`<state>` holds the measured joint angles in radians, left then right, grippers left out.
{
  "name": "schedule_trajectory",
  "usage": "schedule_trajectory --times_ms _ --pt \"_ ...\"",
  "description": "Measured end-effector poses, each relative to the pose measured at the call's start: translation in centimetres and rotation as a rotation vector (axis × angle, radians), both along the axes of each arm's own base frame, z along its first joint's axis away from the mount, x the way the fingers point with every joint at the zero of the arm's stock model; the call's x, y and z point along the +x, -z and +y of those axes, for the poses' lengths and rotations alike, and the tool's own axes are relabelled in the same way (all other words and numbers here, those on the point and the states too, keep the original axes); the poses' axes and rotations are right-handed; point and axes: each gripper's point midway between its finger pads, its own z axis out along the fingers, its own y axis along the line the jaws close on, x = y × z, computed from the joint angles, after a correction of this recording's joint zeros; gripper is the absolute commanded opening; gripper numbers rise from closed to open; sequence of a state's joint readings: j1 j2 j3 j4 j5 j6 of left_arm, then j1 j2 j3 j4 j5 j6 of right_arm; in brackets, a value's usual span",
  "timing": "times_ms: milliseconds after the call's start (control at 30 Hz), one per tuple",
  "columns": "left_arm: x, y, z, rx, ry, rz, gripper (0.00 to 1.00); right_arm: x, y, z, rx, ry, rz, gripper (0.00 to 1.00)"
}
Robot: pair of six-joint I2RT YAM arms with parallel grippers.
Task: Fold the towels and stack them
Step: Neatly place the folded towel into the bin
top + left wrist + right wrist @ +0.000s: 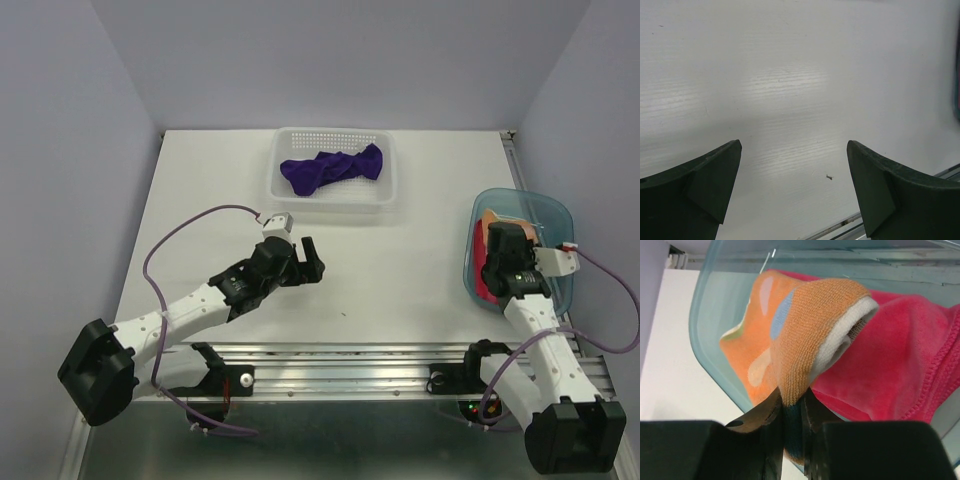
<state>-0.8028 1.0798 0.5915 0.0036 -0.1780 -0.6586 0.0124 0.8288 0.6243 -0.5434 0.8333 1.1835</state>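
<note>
The dark purple towel (pixel 331 170) lies crumpled in the white basket (pixel 332 199) at the back. Inside the teal tray (pixel 556 215) on the right lie the orange dotted towel (pixel 790 335) and, under it, the hot pink towel (pixel 900 360). My right gripper (pixel 792 405) is shut on a folded edge of the orange towel, over the tray. The overhead view shows that gripper (pixel 505 262) above the tray, hiding most of both towels. My left gripper (pixel 308 262) hovers open over bare table mid-left, and its wrist view shows only white tabletop between the fingers (pixel 715 170).
The tray (pixel 715 340) sits close to the table's right edge and the right wall. An aluminium rail (pixel 340 365) runs along the near edge by the arm bases. A small dark speck (pixel 829 177) lies on the table under the left gripper.
</note>
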Motion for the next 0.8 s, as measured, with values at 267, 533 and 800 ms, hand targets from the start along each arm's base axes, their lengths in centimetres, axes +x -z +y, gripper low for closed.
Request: schedule_trajectory --times_ms 267,533,800 --pt "-0.1 0.0 -0.1 -0.002 0.005 0.003 0.99 -1.6 1.2 0.9 0.065 -0.015 0.004 0.92" --pt "-0.1 0.0 -0.1 -0.003 0.006 0.003 0.99 -4.3 -2.0 0.9 0.071 -0.019 -0.125 1.0" --pt "-0.1 0.0 -0.1 -0.004 0.008 0.004 0.99 -3.6 -7.7 1.5 -0.013 -0.151 -0.098 1.0"
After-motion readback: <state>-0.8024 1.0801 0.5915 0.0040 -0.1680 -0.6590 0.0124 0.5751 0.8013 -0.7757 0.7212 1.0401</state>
